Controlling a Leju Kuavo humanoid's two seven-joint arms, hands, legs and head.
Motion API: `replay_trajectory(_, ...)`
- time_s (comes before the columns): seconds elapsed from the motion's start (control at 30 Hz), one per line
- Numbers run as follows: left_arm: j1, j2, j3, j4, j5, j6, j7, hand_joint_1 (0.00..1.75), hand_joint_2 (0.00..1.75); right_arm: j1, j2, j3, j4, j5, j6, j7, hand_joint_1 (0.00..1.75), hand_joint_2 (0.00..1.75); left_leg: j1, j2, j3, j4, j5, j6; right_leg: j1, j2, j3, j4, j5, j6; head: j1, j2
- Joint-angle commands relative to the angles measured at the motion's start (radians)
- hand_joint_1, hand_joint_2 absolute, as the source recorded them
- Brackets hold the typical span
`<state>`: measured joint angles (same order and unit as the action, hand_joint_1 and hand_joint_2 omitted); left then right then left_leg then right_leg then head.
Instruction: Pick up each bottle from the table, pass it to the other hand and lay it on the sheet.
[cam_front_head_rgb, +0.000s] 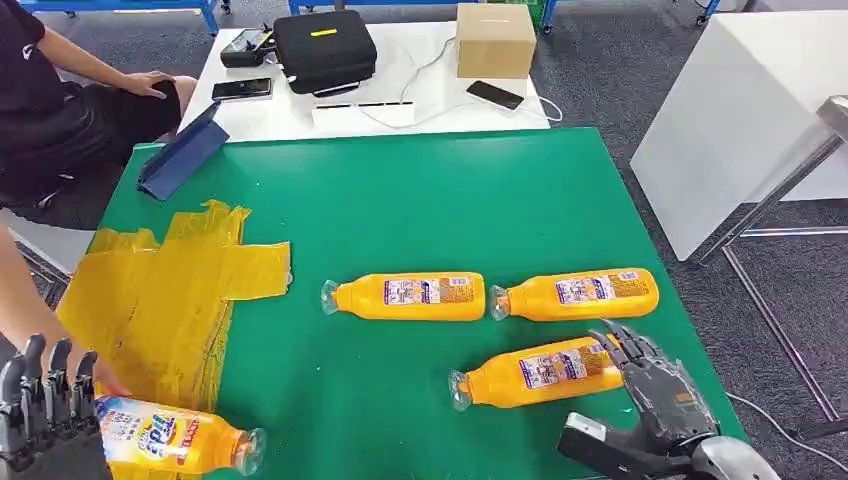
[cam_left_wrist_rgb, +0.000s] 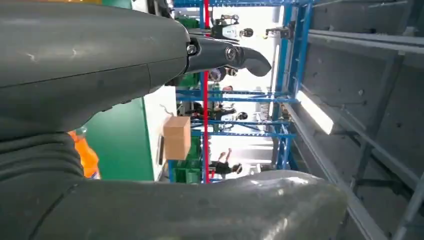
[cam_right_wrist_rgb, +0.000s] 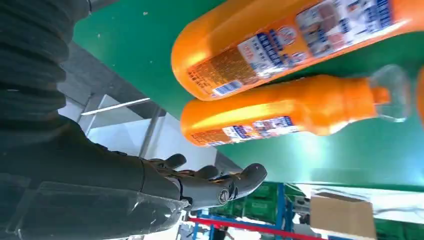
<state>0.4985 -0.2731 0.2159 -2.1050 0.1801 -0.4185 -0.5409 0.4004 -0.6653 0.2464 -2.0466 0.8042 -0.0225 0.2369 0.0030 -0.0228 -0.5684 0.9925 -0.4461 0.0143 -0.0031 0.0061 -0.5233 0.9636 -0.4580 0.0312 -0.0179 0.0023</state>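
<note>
Left hand empty beside one bottle at the sheet; right hand spread beside the next.

A person's hand grips an orange bottle (cam_front_head_rgb: 170, 440) by its base at the table's near left corner, at the yellow sheet (cam_front_head_rgb: 170, 290); three more lie toward the near right; the nearest bottle (cam_front_head_rgb: 535, 372) looks rigid, smooth, probably slippery and moderately heavy; best grasped round the labelled body; the right hand (cam_front_head_rgb: 655, 385) hovers at its base, fingers apart, holding nothing.

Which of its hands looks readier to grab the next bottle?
The right hand: open, beside the nearest lying bottle. A person's hand already holds a bottle by the yellow sheet.
</note>
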Motion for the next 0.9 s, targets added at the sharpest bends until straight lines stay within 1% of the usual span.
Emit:
replay_trajectory(0.03, -0.015, 0.0, -0.008, 0.017, 0.008, 0.004, 0.018, 0.0, 0.0, -0.084, 0.102, -0.033, 0.138, 0.013, 0.056, -0.031, 0.0, 1.75, 0.001, 0.002, 0.002, -0.001, 0.0, 0.0, 0.001, 0.0, 0.002, -0.002, 0.001, 0.0, 0.0, 0.0)
replay_trajectory(0.37, -0.025, 0.035, -0.046, 0.019, 0.013, 0.031, 0.02, 0.0, 0.0, -0.21, 0.14, 0.071, 0.235, 0.044, 0.129, -0.051, 0.0, 1.75, 0.001, 0.004, 0.004, -0.002, 0.0, -0.001, 0.001, 0.002, 0.004, -0.004, 0.001, 0.0, 0.0, 0.0)
replay_trajectory(0.53, -0.029, 0.047, -0.06, 0.018, 0.02, 0.041, 0.022, 0.0, 0.0, -0.245, 0.145, 0.098, 0.273, 0.049, 0.148, -0.054, 0.0, 1.75, 0.001, 0.004, 0.004, -0.002, 0.0, -0.001, 0.001, 0.001, 0.004, -0.004, 0.001, 0.0, 0.0, 0.0)
replay_trajectory(0.73, -0.035, 0.063, -0.064, 0.017, 0.043, 0.053, 0.022, 0.0, 0.0, -0.258, 0.108, 0.17, 0.315, 0.057, 0.21, -0.048, 0.0, 1.75, 0.001, 0.003, 0.003, -0.002, 0.0, -0.001, 0.001, 0.001, 0.003, -0.003, 0.0, 0.0, 0.0, 0.0)
replay_trajectory(0.9, -0.04, 0.079, -0.08, 0.022, 0.058, 0.057, 0.031, 0.0, 0.0, -0.259, 0.058, 0.243, 0.36, 0.068, 0.264, -0.004, 0.0, 1.75, 0.0, 0.002, 0.003, -0.002, 0.0, 0.0, 0.001, 0.0, 0.004, -0.003, 0.0, 0.0, 0.0, 0.0)
